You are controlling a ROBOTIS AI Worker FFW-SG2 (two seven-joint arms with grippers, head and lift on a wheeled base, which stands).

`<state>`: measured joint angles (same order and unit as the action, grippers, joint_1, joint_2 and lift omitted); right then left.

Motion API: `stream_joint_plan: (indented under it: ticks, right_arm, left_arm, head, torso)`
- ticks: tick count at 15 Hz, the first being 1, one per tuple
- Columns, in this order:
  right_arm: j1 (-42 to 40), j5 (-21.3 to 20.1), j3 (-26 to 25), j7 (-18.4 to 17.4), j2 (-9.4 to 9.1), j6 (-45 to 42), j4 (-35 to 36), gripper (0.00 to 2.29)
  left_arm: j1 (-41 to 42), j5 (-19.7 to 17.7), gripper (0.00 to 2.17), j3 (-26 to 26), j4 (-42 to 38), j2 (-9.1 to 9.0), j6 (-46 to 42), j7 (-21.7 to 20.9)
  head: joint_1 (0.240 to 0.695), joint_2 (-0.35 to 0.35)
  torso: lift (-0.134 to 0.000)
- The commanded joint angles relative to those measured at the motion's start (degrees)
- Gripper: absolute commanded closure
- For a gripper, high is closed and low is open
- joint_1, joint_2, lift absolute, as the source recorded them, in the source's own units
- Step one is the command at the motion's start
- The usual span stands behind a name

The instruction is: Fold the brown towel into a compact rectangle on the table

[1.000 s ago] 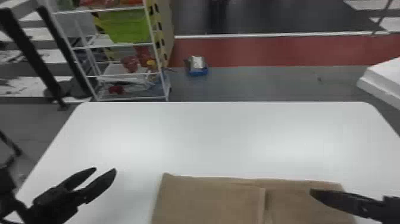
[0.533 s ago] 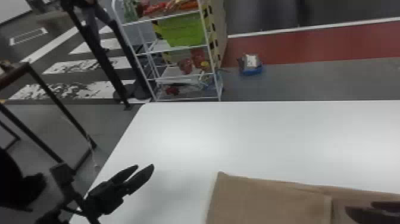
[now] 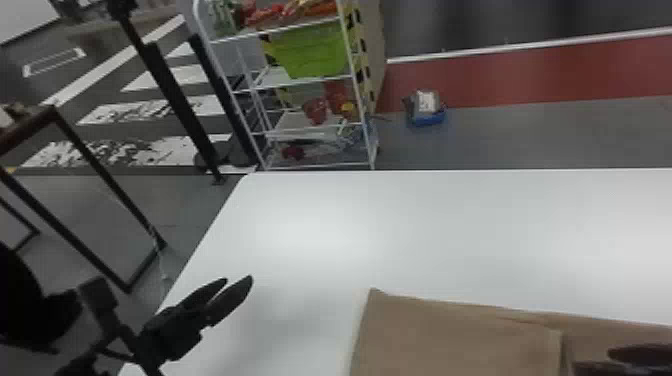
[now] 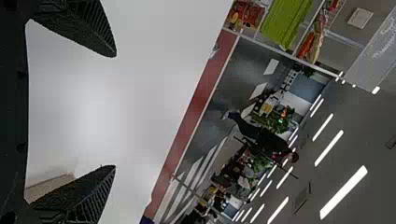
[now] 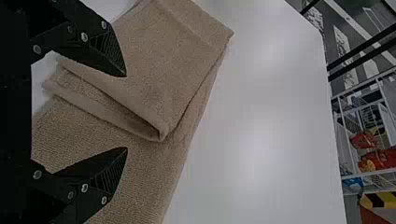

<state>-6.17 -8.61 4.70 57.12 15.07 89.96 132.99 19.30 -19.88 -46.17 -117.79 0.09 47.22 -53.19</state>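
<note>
The brown towel (image 3: 450, 340) is laid on the white tabletop (image 3: 425, 215), at the side nearest the robot. Its left part is covered by a turned-over flap (image 5: 173, 74), the free edge of which is ended partway along the towel, with the layer beneath left exposed to the right. In the right wrist view, this edge is seen doubled and slightly lifted, not pressed flat.

The right pincer (image 3: 591, 359) is held over the towel's right part, just beside the flap's edge; its fingers are spread well apart, with nothing gripped. Whether the cloth is touched by them cannot be told. The left pincer (image 3: 238, 279) is held to the left of the towel, well apart from it, with its fingers also parted and nothing clamped.

Behind the towel and to its left, past the tabletop's far edge, a white wire rack (image 3: 232, 90) is seen, by which a green bin (image 3: 315, 52) and red items (image 3: 317, 110) are carried. A small blue-based object (image 3: 426, 120) is set on the floor (image 3: 525, 135) behind the towel. Far to the towel's left, a dark metal frame (image 3: 107, 177) is placed.
</note>
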Motion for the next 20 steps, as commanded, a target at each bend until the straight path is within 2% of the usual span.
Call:
stream_joint_plan:
  ticks: [1, 3, 5, 7, 9, 20]
  right_arm:
    - [-0.3, 0.5, 0.3, 0.9, 2.86, 0.1, 0.2, 0.4]
    - [-0.9, 0.7, 1.3, 1.6, 4.61, 0.1, 0.2, 0.41]
    - [-0.5, 0.9, 3.2, 2.2, 4.52, 0.1, 0.0, 0.65]
    - [-0.3, 0.6, 5.7, 2.1, 4.26, 0.1, 0.0, 0.57]
    - [0.1, -1.5, 8.0, 2.1, 4.52, 0.1, -0.7, 0.58]
    - [4.0, -2.8, 12.2, 2.3, 4.88, 0.1, -6.3, 0.58]
  left_arm:
    - [-0.2, 0.0, 0.02, -0.3, 0.0, -0.24, 0.2, -0.1]
    - [-0.7, 0.2, 0.02, -0.5, 0.3, -0.24, 0.2, 0.0]
    - [-1.0, 0.4, 0.02, -0.5, 0.6, -0.24, 0.2, 0.0]
    - [-1.0, 0.5, 0.02, -0.4, 0.5, -0.24, 0.2, -0.1]
    - [-1.0, 0.5, 0.02, -1.0, 0.8, -0.24, 0.2, -0.2]
    - [-1.0, 0.7, 0.02, -1.3, 1.7, -0.24, 0.2, -0.9]
  head:
    - [0.695, 0.35]
    - [0.695, 0.35]
    - [0.695, 0.35]
    - [0.695, 0.35]
    - [0.695, 0.35]
    - [0.695, 0.35]
  torso:
    - [-0.124]
    - [-0.124]
    - [-0.124]
    - [-0.124]
    - [-0.124]
    - [-0.124]
